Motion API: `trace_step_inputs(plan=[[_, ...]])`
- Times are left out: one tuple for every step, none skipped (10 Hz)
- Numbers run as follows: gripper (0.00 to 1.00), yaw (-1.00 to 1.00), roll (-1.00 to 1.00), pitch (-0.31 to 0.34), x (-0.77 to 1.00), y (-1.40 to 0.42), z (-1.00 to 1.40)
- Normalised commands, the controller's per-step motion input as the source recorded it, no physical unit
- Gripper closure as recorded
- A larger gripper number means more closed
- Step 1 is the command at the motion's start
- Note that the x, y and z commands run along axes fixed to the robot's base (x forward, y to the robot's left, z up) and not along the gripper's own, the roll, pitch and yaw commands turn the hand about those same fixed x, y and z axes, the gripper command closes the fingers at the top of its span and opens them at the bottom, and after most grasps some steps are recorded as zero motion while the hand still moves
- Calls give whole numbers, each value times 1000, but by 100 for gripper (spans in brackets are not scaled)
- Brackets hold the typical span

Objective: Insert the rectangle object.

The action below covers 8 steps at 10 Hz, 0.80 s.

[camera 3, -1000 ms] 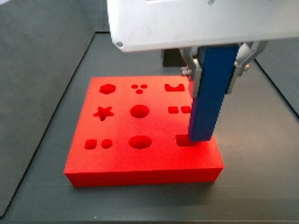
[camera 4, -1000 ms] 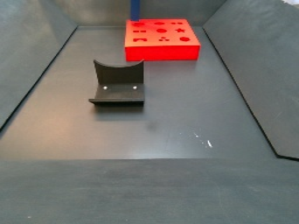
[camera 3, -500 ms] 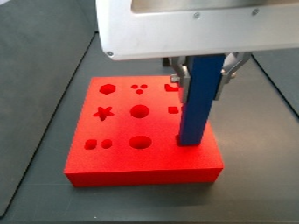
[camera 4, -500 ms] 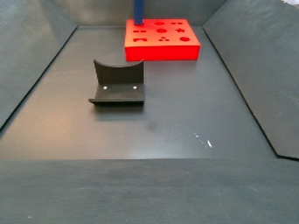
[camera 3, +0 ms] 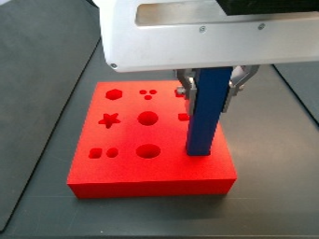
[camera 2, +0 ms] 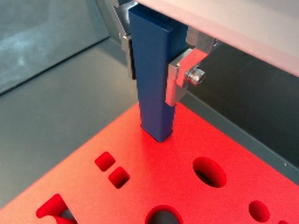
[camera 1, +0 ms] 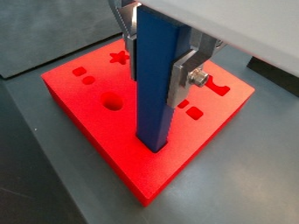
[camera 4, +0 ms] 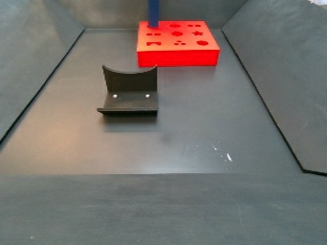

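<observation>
My gripper [camera 1: 160,61] is shut on the rectangle object [camera 1: 158,83], a tall plain blue bar held upright. Its lower end stands in a hole near a corner of the flat red board [camera 1: 105,118] with shaped holes. Both wrist views show the silver fingers [camera 2: 181,80] clamped on the bar's two sides. In a side view the bar [camera 3: 206,112] stands on the board [camera 3: 125,173] under the white gripper body. In the far side view only the bar's lower end [camera 4: 151,13] shows at the board's [camera 4: 177,55] corner.
A dark L-shaped fixture [camera 4: 128,93] stands on the grey floor in front of the board. Dark walls enclose the floor on both sides and at the back.
The gripper and the blue bar have moved down and a little sideways. The bar's lower end now sits lower in the board's hole.
</observation>
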Motion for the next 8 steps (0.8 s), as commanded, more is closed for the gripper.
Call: trace_step_inputs(plan=[[100,0,131,-114,-577,120,-783],[100,0,174,-150,-663,103,-817],[100,0,166,-139,-626,191,-777],[100,0,104,-163,-614,189,-629],[100,0,44,-151,-526,171,-420],[100,0,-10,-1,0,14,0],[100,0,0,-10,0,0,0],[100,0,0,0,0,0,0]])
